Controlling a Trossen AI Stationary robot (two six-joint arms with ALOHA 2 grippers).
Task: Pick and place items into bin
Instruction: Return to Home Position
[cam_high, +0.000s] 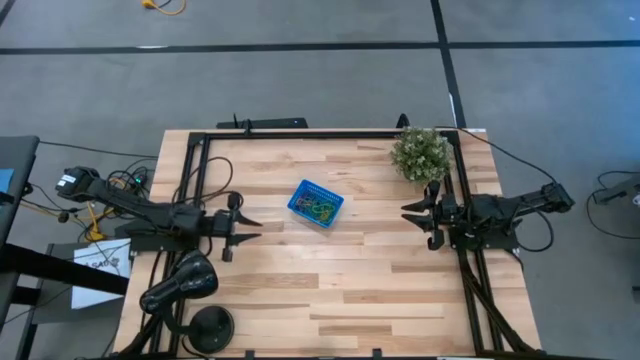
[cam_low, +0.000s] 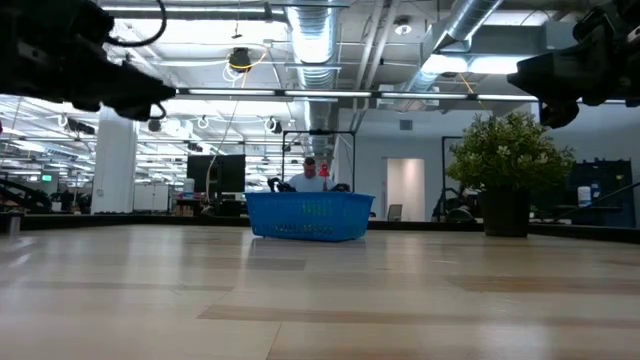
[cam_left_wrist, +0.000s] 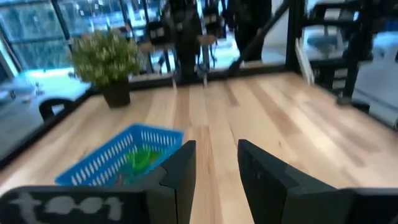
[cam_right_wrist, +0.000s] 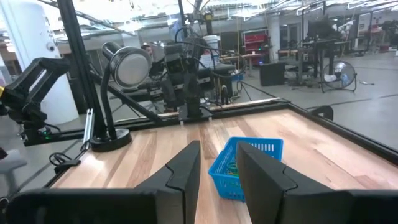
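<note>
The blue mesh bin stands flat on the wooden table a little behind its middle; it also shows in the low view. Coloured loops lie inside it, green ones plain in the left wrist view. My left gripper hovers open to the bin's left, near side, fingers pointing right. My right gripper hovers open to the bin's right, pointing left at it. Both hold nothing. No loops show on the table outside the bin.
A bushy potted plant stands at the far right corner, close behind my right gripper. A black lamp-like stand sits at the near left corner. A black frame runs along the table's edges. A person sits beyond the far edge.
</note>
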